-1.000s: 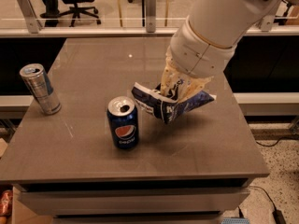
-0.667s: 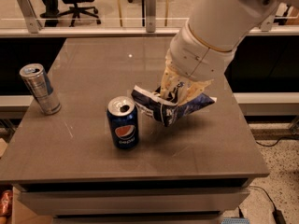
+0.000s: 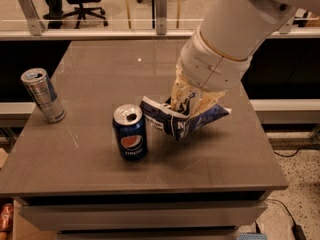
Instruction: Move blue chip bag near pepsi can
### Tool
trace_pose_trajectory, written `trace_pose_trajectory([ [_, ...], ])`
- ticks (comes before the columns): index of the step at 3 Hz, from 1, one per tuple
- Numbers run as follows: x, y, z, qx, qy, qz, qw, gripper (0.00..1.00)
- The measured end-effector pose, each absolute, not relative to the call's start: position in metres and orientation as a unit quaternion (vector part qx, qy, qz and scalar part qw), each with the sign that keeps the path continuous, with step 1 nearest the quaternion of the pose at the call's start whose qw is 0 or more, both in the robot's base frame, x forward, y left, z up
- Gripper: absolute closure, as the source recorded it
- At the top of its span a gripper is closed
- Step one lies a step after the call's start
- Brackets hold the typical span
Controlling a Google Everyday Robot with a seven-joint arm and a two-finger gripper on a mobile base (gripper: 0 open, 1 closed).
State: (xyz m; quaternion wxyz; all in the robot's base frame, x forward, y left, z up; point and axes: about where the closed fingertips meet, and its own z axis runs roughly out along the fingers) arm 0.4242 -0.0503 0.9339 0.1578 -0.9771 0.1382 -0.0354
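While the jaws pinch its top, the blue chip bag (image 3: pixel 199 121) lies lengthwise toward the pepsi can (image 3: pixel 130 134).

My cream-coloured gripper (image 3: pixel 187 100) sits at the middle of the crumpled dark blue foil chip bag (image 3: pixel 206 118), hiding that stretch from me; its white lettering is too creased to read. The thick white arm (image 3: pixel 235 29) leaves by the top edge. A small reddish object (image 3: pixel 4 217) at bottom left is cut off, and I cannot identify it.
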Motion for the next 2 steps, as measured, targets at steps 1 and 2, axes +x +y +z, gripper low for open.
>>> trace_pose_trajectory([
  [1,0.418,-0.0491,0.9284,-0.977,0.139,-0.028,0.159,1.0],
  [2,0.4117,-0.0473,0.9239,-0.977,0.138,-0.019,0.161,1.0],
])
